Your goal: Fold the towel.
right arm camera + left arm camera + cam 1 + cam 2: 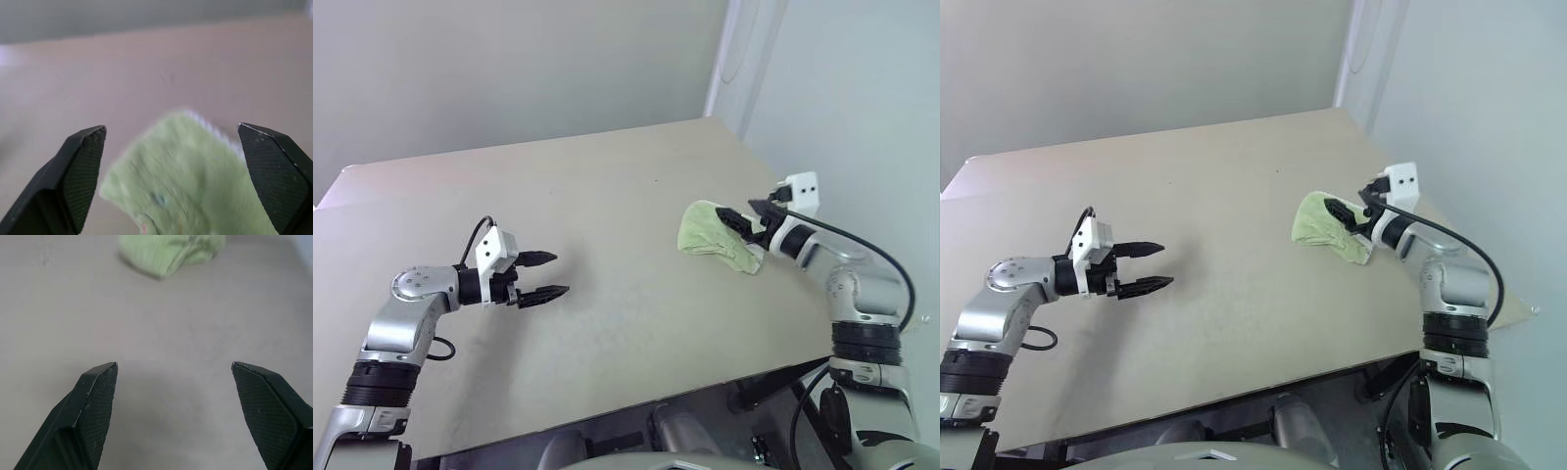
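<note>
- Right hand (741, 216) hangs over the towel (710, 238) with its two black fingers spread wide, gripping nothing — the cloth lies under and between them.
- Left hand (540, 276) hovers above bare desk (607, 196) on the robot's left, fingers parted and empty, pointing across toward the towel and well apart from it.
- The towel is a pale lime-green bundle, rumpled and bunched, lying on the desk near its right edge.
- From the right wrist, a whitish stitched edge shows along one side of the green cloth.
</note>
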Robot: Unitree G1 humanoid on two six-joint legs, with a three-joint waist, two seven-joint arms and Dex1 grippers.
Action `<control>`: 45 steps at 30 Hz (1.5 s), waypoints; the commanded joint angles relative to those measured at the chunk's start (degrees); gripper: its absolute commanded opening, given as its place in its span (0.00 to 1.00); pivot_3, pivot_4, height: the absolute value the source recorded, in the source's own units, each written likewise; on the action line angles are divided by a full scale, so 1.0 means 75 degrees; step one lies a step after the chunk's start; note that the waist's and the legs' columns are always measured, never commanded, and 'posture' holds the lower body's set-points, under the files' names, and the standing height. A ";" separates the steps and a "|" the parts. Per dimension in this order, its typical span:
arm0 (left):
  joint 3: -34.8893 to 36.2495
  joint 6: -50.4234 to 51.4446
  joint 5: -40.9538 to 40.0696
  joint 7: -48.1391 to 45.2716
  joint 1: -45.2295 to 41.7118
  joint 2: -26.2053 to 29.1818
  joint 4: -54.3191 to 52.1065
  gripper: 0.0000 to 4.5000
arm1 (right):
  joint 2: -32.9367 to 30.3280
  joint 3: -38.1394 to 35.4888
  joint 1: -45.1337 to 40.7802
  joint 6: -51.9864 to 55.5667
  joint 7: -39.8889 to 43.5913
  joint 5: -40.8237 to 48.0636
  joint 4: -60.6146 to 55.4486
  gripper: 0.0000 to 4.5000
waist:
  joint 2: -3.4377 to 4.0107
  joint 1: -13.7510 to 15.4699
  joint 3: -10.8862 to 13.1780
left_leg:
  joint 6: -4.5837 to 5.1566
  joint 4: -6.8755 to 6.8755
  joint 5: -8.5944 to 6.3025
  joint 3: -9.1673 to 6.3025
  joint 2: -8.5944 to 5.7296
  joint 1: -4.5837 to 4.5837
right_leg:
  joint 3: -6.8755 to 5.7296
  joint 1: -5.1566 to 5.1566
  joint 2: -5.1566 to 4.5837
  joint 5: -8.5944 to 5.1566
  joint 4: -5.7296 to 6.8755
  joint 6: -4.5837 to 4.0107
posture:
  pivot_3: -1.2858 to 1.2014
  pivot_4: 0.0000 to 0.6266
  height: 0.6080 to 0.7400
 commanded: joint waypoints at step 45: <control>0.1033 0.1969 -0.1567 0.1251 0.0126 0.0561 -0.2054 0.87 | 0.0007 0.0602 0.0011 -0.0102 0.1685 0.1233 -0.1854 0.99 | -0.0013 -0.0210 0.0014 | -0.0001 -0.0037 -0.0001 -0.0005 0.0000 0.0116 | 0.0005 0.0078 0.0004 -0.0011 -0.0010 0.0008 | 0.52 0.00 1.00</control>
